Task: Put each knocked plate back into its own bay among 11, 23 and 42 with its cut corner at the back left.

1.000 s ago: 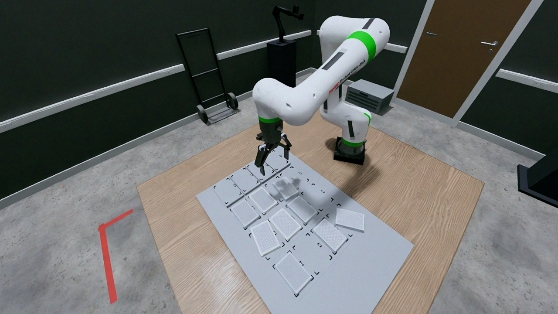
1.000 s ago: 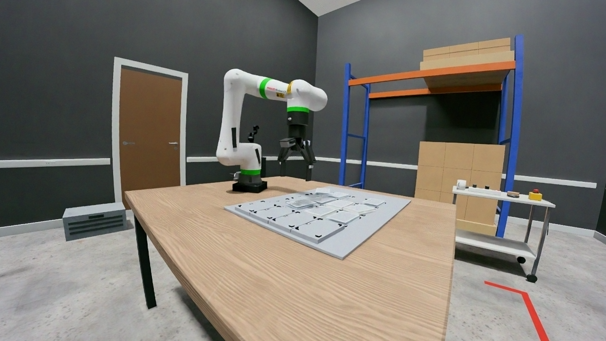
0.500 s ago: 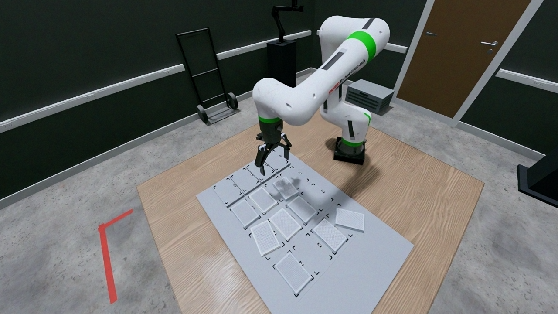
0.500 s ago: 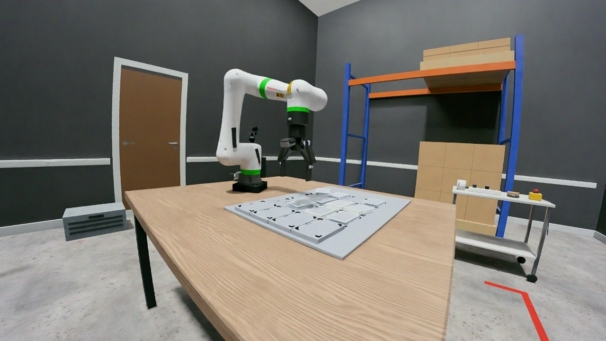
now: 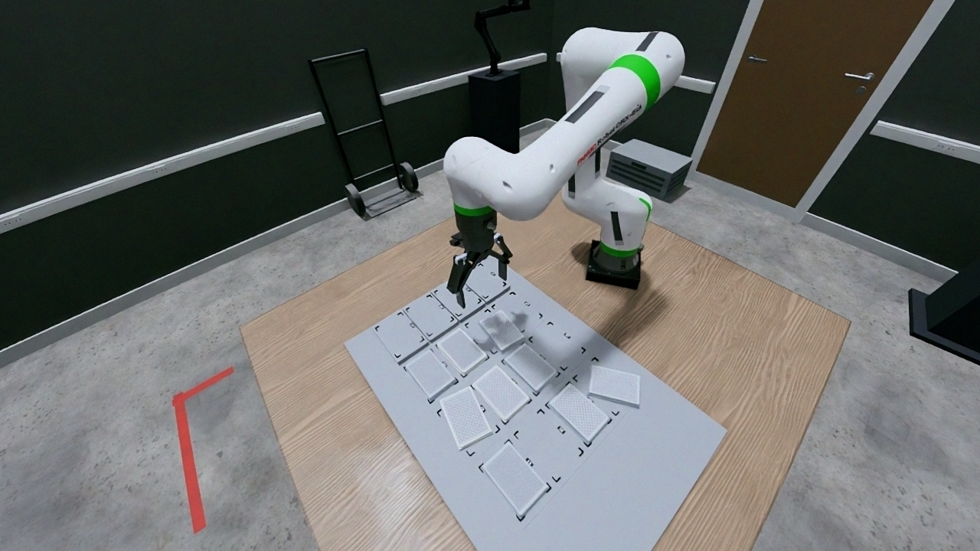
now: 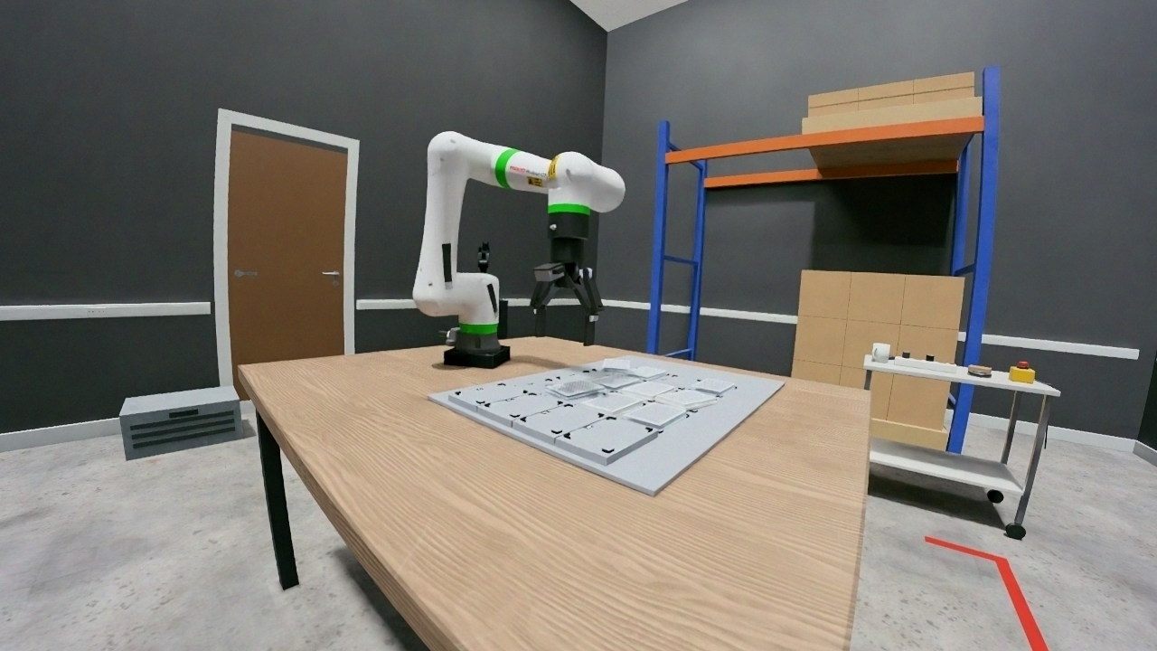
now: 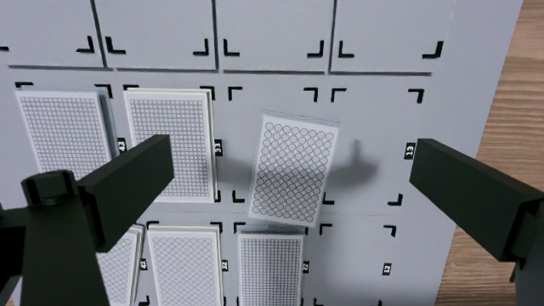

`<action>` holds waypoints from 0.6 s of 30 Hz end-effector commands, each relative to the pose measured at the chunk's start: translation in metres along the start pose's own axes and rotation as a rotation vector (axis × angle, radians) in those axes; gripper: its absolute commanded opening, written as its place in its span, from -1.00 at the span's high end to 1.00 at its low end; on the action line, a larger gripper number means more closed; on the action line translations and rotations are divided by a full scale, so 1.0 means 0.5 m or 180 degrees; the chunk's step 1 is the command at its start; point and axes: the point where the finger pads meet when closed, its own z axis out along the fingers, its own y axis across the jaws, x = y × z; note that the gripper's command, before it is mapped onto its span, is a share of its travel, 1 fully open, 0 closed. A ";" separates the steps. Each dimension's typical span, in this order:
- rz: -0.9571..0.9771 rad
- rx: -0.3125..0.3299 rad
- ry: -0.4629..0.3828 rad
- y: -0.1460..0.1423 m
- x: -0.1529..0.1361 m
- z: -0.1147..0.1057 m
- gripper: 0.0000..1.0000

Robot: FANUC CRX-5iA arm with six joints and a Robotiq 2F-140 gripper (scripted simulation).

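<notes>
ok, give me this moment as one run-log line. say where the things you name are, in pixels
black two-finger gripper [image 5: 481, 288] [image 6: 564, 335] [image 7: 291, 158]: open, holding nothing | position: above flat grey deck [image 5: 644, 465] [image 6: 728, 404] [image 7: 467, 85] | white rectangular bay-23 plate [image 5: 501, 329] [image 6: 575, 388] [image 7: 294, 170]: askew, unseated | next: likely grasp it

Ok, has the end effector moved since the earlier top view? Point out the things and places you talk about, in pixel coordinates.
No. In the top view, the open end effector [image 5: 482, 288] [image 6: 564, 337] [image 7: 291, 158] shows no visible shift against the raised bays [image 5: 430, 316] [image 6: 602, 437] [image 7: 272, 34].
</notes>
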 end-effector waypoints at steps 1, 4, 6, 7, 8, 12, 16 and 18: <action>0.0000 0.0005 0.0002 -0.001 0.000 -0.002 -1.00; 0.0000 0.0005 0.0002 -0.001 0.000 -0.002 -1.00; 0.0000 0.0005 0.0002 -0.001 -0.007 -0.002 -1.00; 0.0000 0.0005 0.0002 -0.001 -0.015 -0.002 -1.00; 0.0000 0.0005 0.0002 -0.001 -0.023 -0.002 -1.00; 0.0000 0.0005 0.0002 -0.001 -0.056 -0.002 -1.00; 0.0000 0.0005 0.0001 -0.001 -0.088 -0.002 -1.00; 0.0000 0.0005 0.0001 -0.001 -0.104 -0.002 -1.00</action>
